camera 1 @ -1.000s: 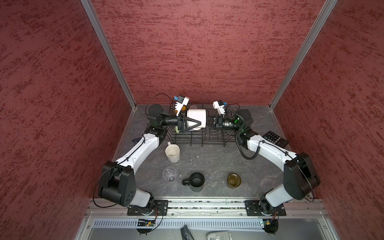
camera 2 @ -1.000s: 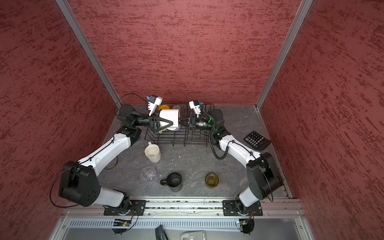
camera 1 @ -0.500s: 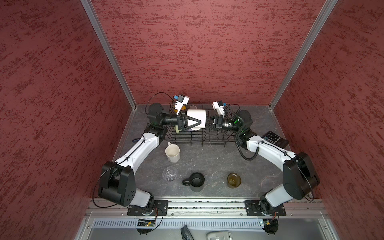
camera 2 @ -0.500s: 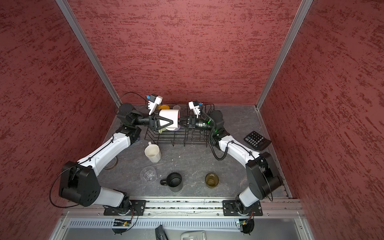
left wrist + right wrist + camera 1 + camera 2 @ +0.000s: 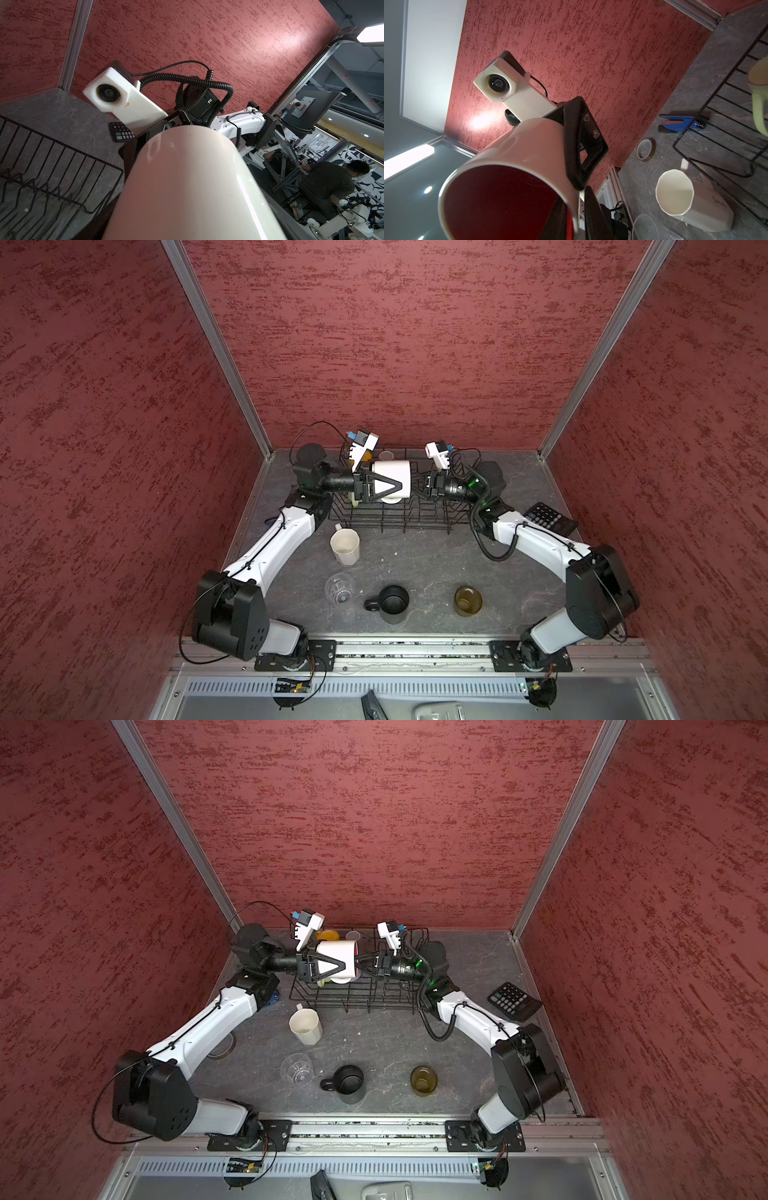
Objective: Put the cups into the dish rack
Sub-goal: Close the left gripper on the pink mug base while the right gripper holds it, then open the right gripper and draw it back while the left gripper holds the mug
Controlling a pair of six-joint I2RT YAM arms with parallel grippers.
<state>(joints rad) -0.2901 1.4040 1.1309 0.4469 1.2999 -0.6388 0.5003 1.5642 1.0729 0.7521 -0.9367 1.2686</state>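
Note:
A white mug with a red inside (image 5: 390,472) (image 5: 336,952) lies on its side in the air over the black wire dish rack (image 5: 395,519) (image 5: 353,999). My left gripper (image 5: 399,480) is shut on its body. My right gripper (image 5: 414,485) (image 5: 579,199) straddles the rim (image 5: 508,166), slightly open, with a thin gap beside the outer finger. A yellow mug (image 5: 327,935), a grey cup (image 5: 353,935) and a pale green mug (image 5: 760,104) sit in the rack. On the table stand a white faceted mug (image 5: 345,545), a clear glass (image 5: 340,588), a black mug (image 5: 392,603) and an olive-brown glass (image 5: 468,600).
A black calculator (image 5: 548,518) (image 5: 121,132) lies right of the rack by the right arm. A tape roll (image 5: 645,150) and a blue tool (image 5: 681,122) lie left of the rack, near the left arm. Red walls close in on three sides.
The left jaws have closed in on the mug's body. The right jaws have eased a little apart at the rim. The mug stays over the rack.

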